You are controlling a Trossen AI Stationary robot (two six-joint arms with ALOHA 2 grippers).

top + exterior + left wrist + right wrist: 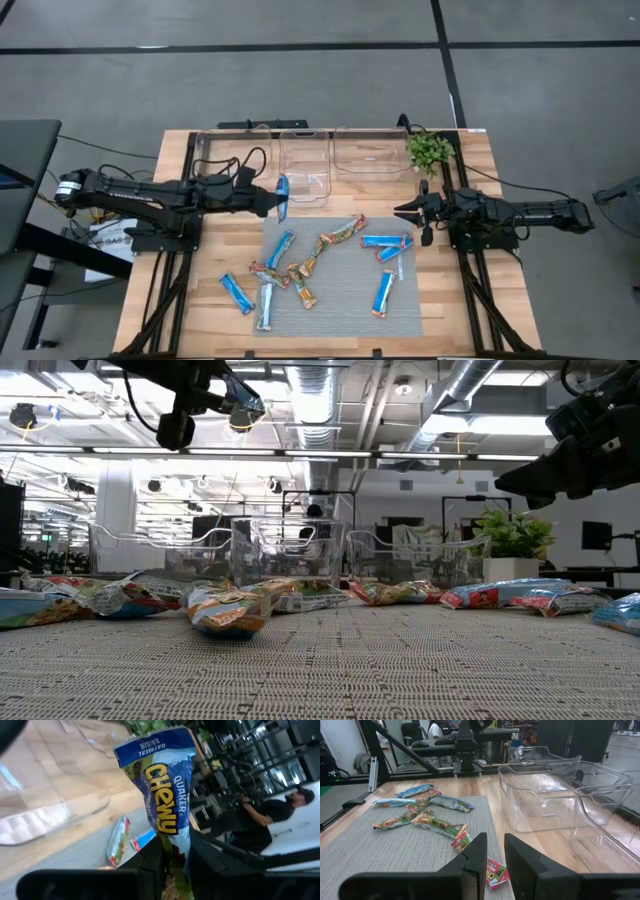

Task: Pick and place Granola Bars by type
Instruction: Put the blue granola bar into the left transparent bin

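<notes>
The left arm reaches toward the table's middle, its left gripper (281,198) raised and clamped. The right gripper (405,212) hovers at the right side with fingers nearly together, holding nothing.

A: Site type?
B: Robotics lab, open-plan, industrial fit-out.
A: Evidence?
B: Exposed ceiling ducts (455,390); strip lights (300,453); grey floor (300,90) with dark tape lines; wooden counter (450,310) on a black frame; person (280,817) seated at a workstation; potted plant (430,150).

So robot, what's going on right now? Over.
Left claw shut on a blue bar, beside the clear bins. Right claw slightly open, empty. Nothing in the way.
</notes>
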